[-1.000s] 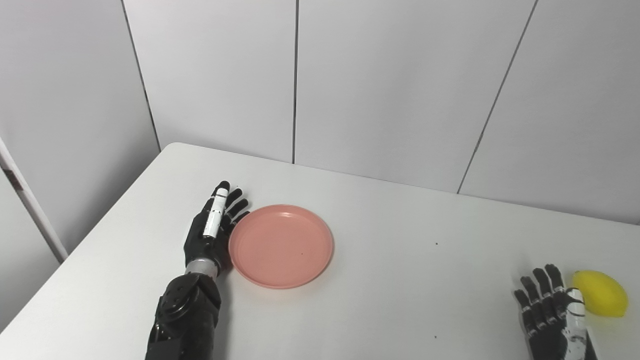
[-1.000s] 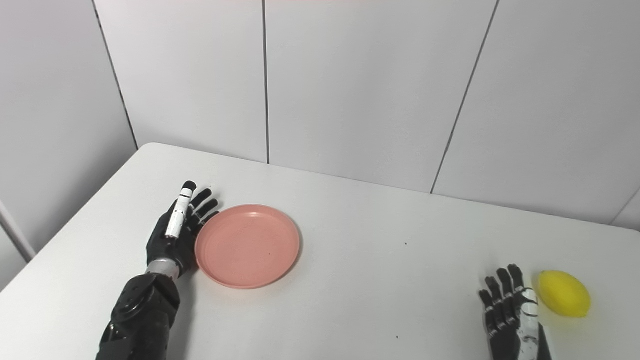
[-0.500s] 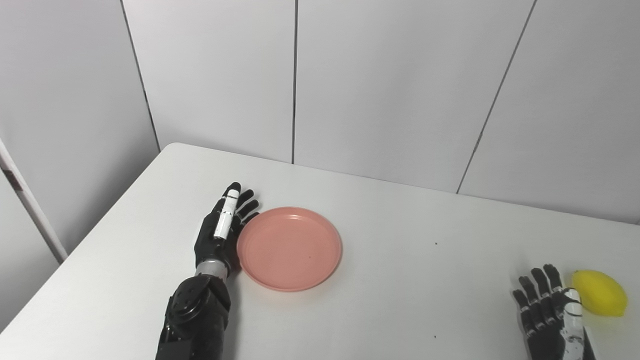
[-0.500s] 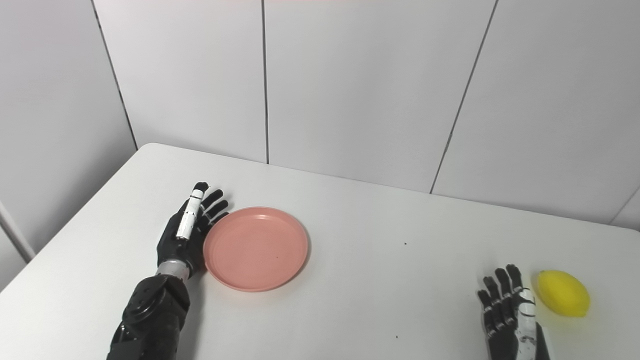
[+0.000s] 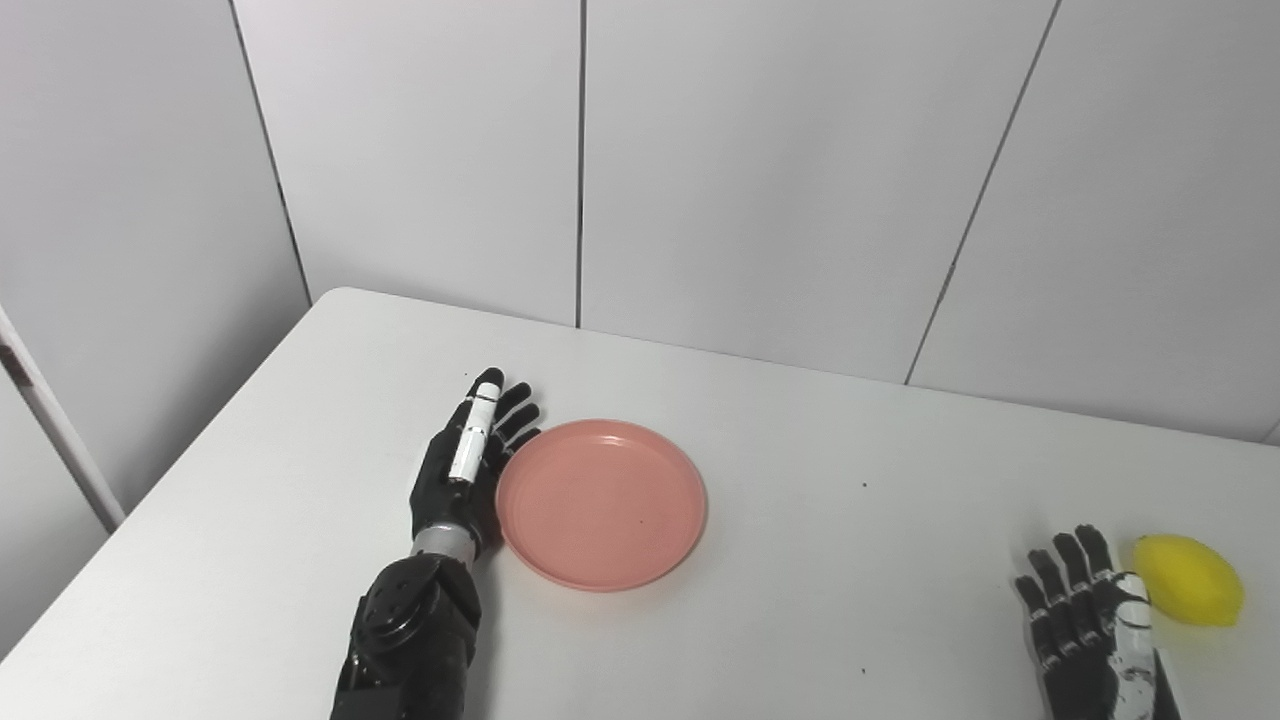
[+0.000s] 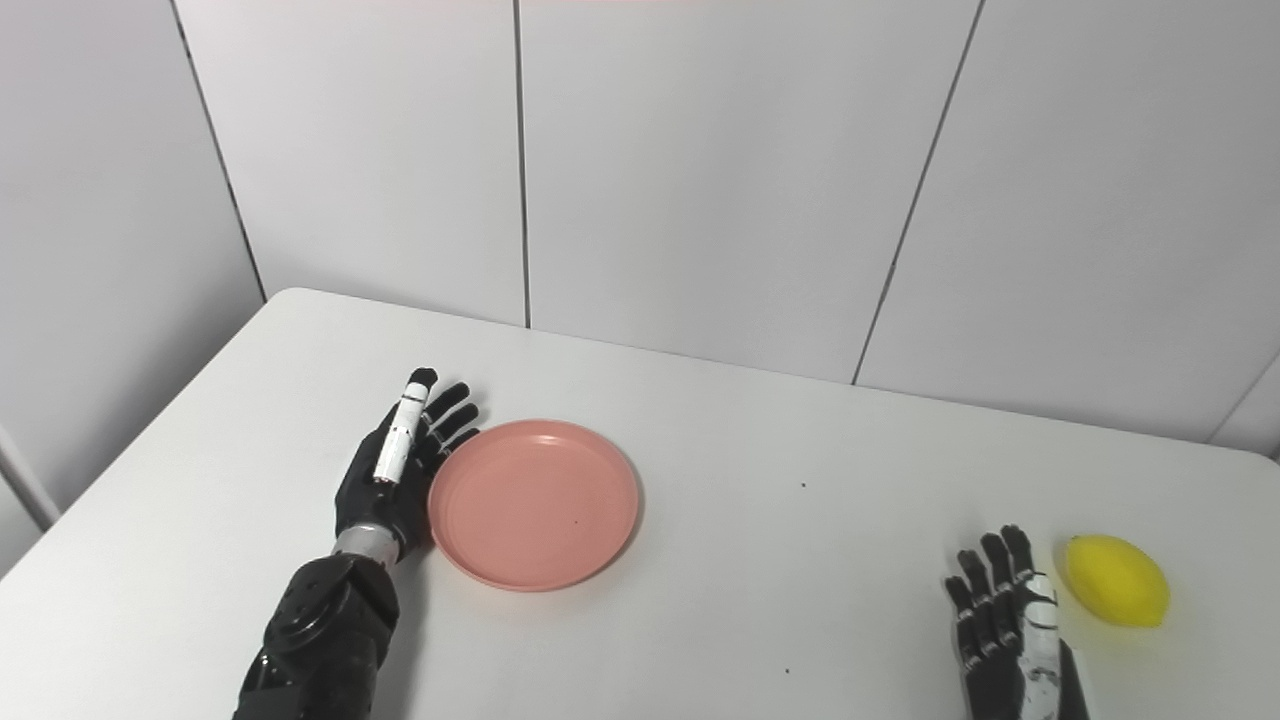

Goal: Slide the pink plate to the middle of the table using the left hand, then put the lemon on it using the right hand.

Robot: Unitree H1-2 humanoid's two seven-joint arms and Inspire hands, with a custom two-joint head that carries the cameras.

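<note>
The left hand (image 5: pixel 468 470) lay flat on its edge against the left rim of the pink plate (image 5: pixel 601 503), fingers (image 5: pixel 515 415) stretched straight out toward the far side and spread apart, gripping nothing. Its palm side pressed right up to the plate's rim, touching it along the near-left curve. The plate itself sat flat on the white table (image 5: pixel 800 470), left of centre, and it was bare inside apart from a tiny dark speck.

Over on the right, the right hand (image 6: pixel 1005 630) rested low at the near edge of the table, fingers spread and pointing away, holding nothing at all. The lemon (image 6: pixel 1116 580) lay just beside it, to its right and a touch farther back. Whether the thumb side actually brushed the lemon was hard to call from either eye view; in both views a thin strip of table seemed to show between them.

Plate and lemon were well apart, with a broad stretch of table between them. Behind the table stood pale wall panels (image 5: pixel 760 170) split by dark vertical seams.
</note>
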